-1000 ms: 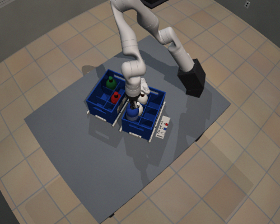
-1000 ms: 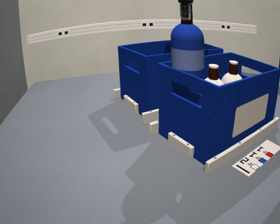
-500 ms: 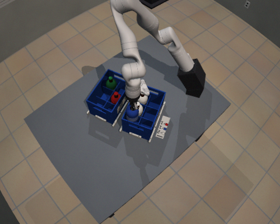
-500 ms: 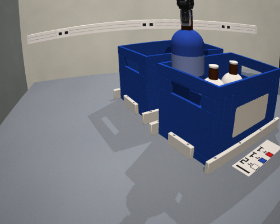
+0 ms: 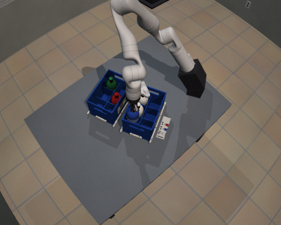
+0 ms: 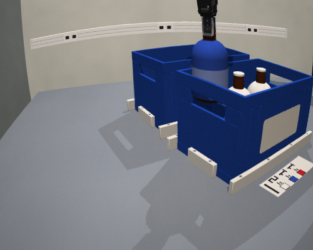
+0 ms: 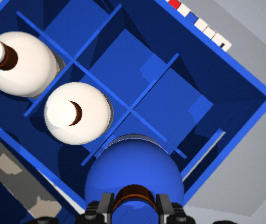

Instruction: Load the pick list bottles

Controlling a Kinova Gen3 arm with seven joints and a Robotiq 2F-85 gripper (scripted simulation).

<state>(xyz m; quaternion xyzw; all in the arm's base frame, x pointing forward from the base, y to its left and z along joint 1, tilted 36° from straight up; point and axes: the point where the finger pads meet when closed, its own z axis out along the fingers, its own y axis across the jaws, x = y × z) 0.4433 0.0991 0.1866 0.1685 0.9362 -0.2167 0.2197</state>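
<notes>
My gripper (image 5: 133, 106) (image 6: 208, 30) (image 7: 132, 209) is shut on the brown neck of a blue-label bottle (image 5: 132, 115) (image 6: 209, 59) (image 7: 134, 175). The bottle hangs upright, partly lowered into the front corner cell of the right crate (image 5: 159, 95) (image 6: 209, 137) (image 7: 244, 71). Two white-label bottles (image 6: 238, 85) (image 6: 261, 82) (image 7: 19, 65) (image 7: 76, 112) stand in cells of that crate. The left crate (image 5: 99, 108) (image 6: 149, 81) holds a green bottle (image 5: 111, 83) and a red bottle (image 5: 116, 97). The pick list (image 5: 163, 127) (image 6: 287, 175) (image 7: 199, 20) lies beside the right crate and shows 2 white, 1 blue, 1 red.
White cleats (image 6: 203, 160) line the feet of both crates on the grey table. The arm's black base (image 5: 193, 81) stands at the table's far right. The right crate's other cells show bare blue floor.
</notes>
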